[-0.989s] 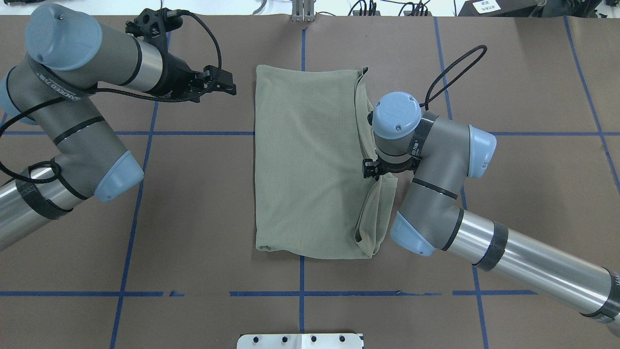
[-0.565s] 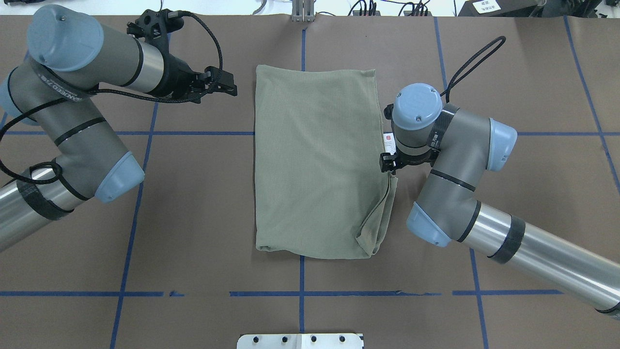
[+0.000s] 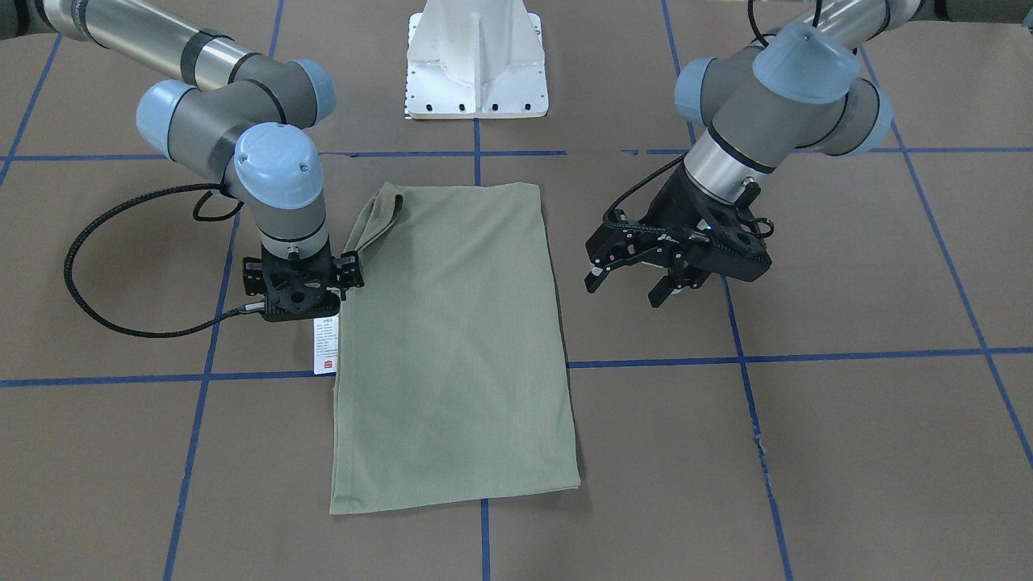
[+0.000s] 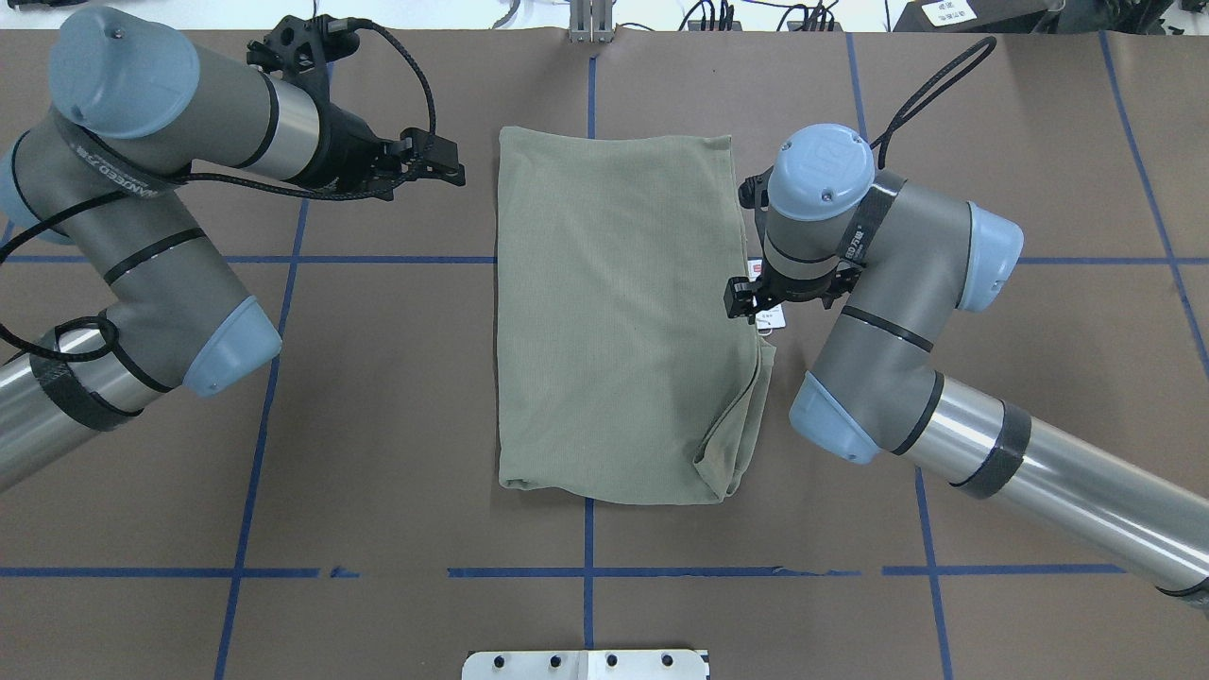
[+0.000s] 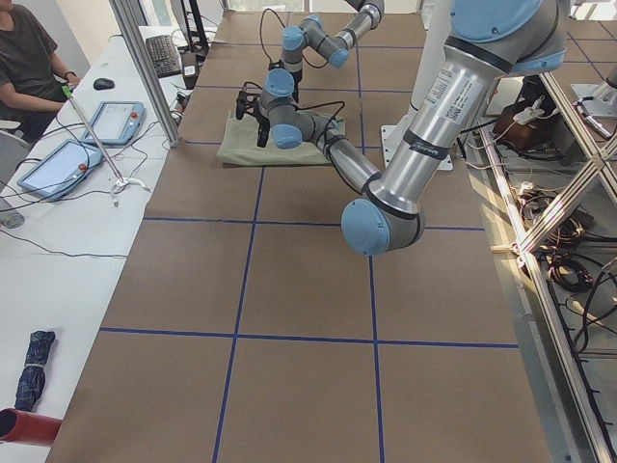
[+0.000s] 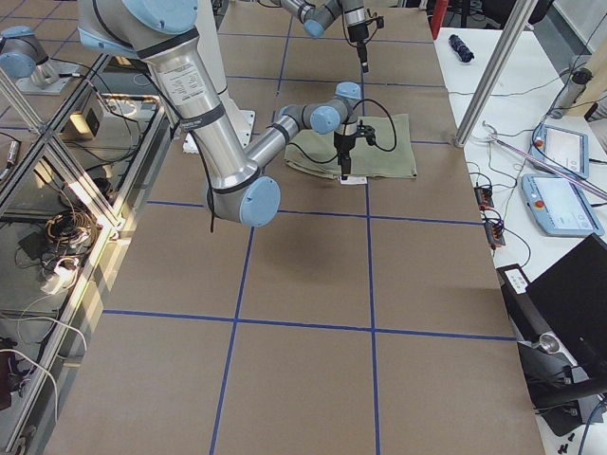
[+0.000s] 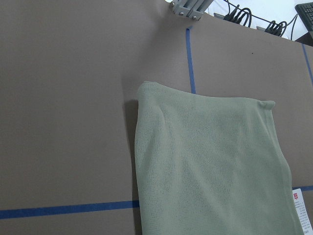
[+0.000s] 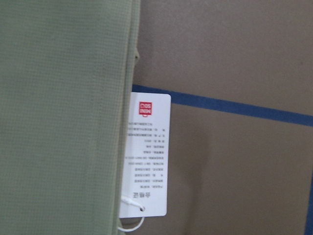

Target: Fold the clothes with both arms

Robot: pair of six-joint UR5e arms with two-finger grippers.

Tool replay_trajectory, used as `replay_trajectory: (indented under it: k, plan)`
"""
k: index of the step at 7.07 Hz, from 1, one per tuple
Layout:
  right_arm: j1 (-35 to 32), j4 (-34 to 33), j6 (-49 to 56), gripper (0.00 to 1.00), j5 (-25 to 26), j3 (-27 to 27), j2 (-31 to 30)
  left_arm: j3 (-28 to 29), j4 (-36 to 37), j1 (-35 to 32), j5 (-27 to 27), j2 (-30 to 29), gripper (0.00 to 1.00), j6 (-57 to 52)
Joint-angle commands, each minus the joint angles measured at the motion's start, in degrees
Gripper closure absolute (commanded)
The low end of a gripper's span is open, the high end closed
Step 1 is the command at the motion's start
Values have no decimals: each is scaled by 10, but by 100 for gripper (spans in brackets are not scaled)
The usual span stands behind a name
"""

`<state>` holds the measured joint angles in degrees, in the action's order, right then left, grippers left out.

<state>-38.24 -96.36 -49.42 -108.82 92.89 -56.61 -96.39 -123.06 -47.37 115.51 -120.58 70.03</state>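
The sage-green shirt (image 4: 614, 312) lies folded into a flat rectangle in the middle of the table; it also shows in the front view (image 3: 452, 339) and the left wrist view (image 7: 210, 166). Its white hang tag (image 8: 145, 156) with a red mark lies on the table just beside the shirt's edge (image 3: 325, 347). My right gripper (image 3: 297, 307) points straight down over that edge and the tag, jaws spread, holding nothing. My left gripper (image 4: 455, 162) is open and empty, hovering off the shirt's far left corner, apart from it (image 3: 624, 292).
The white pedestal base (image 3: 476, 64) stands at the robot's side of the table. Blue tape lines (image 4: 397, 571) cross the brown table cover. A black cable loop (image 3: 97, 266) hangs by the right arm. A person and tablets (image 5: 87, 135) are beyond the table's far edge.
My right gripper rose a little by the shirt's right edge. The far part of that edge now lies flat and the hang tag shows. The left arm stayed still.
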Motion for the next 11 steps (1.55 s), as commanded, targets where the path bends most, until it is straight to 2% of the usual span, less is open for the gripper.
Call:
replay_trajectory:
  k: [1,4,7,8,9,11]
  plan:
    - [20,-2,-26,0,-1,25,10,-5,0,0,0,1,0,-1]
    - [80,-2,-123,0,10,55,11,-5,1,1,2,8,0,-2]
    - [134,-4,-140,0,31,56,-1,2,-1,3,2,10,0,-3]
    - [141,-40,-140,0,31,59,4,2,0,3,2,10,0,-3]
    - [146,-71,-140,0,30,91,-5,2,0,3,2,9,0,-3]
    - [163,-88,-140,0,31,100,-18,2,0,3,2,9,0,-3]
